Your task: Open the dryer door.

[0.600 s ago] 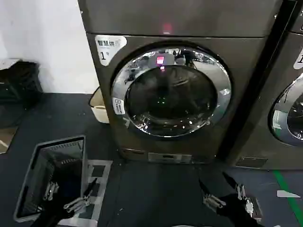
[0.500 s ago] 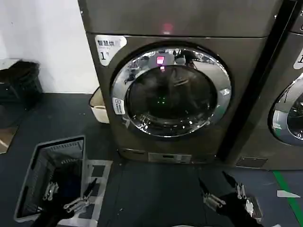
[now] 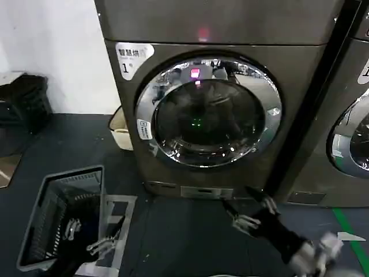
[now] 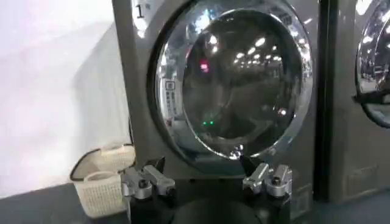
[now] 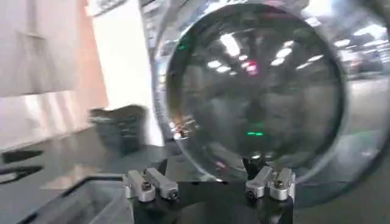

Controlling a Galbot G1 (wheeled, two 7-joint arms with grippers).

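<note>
Head view: dryer door [image 3: 209,112] sits shut on front of the grey machine w/ the white "1" sticker [image 3: 133,57], chrome ring around dark glass, small green and pink lights reflected in it. Right gripper [image 3: 249,206] low in front of machine's base, just below the door, fingers spread, holding nothing, not touching the door. Left gripper [image 3: 95,236] low at left, over the floor beside a grey slatted basket [image 3: 34,231]; fingers apart, empty. Basket interior dark, contents can't be made out. Cream tub [image 3: 120,131] on floor at machine's left corner, against the white wall.

Left wrist view: left gripper [image 4: 206,178] released, door [image 4: 234,79] ahead, well apart. One cream woven basket [image 4: 103,182] by the machine's corner; inside not visible.

Right wrist view: right gripper [image 5: 208,181] released, door glass [image 5: 256,91] near, ahead. Dark crate [image 5: 119,126] by far wall; contents unclear.
</note>
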